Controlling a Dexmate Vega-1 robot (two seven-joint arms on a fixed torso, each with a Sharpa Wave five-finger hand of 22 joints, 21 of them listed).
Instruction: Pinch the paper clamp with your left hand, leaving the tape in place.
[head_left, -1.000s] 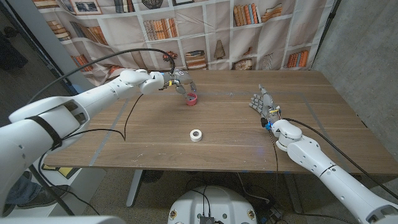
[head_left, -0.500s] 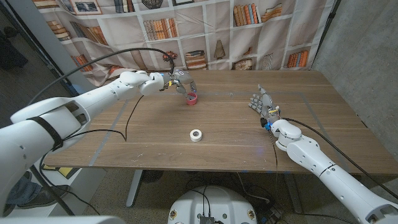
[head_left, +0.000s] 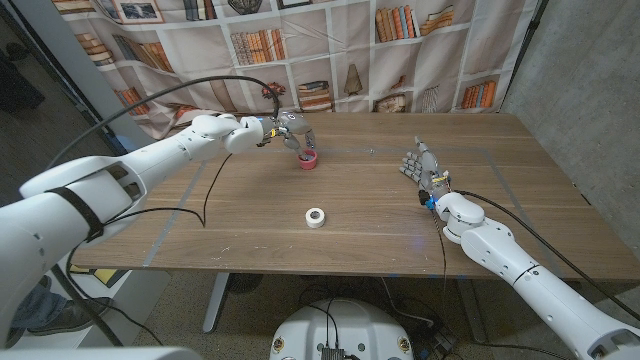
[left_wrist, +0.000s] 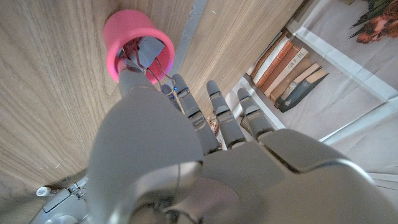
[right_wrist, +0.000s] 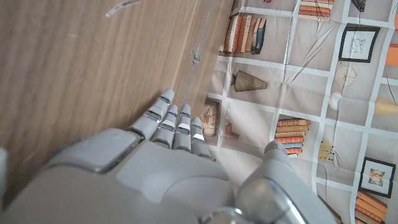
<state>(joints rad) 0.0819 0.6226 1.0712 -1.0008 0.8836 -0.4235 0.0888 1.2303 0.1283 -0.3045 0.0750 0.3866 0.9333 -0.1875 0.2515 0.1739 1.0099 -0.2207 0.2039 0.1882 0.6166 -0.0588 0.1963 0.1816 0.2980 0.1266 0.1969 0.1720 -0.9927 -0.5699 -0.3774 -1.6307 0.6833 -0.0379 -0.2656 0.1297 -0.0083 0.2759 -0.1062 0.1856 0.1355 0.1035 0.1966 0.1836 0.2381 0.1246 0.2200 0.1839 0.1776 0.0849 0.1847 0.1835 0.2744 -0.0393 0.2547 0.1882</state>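
The small pink cup with a paper clamp in it stands on the table at the back, left of centre. My left hand reaches over it from the left. In the left wrist view the thumb tip and a finger sit on either side of the wire handles of the clamp, pinching them, while the other fingers stay stretched out. The white roll of tape lies apart, nearer the front, with neither hand on it. My right hand stands on the right half of the table, fingers straight and holding nothing.
A black cable runs from the left arm across the table's left side. A bookshelf-print curtain hangs behind the far edge. Bare wood lies between the tape and my right hand.
My left hand's fingers have drawn in around the clamp's handles. The tape and right hand have not moved.
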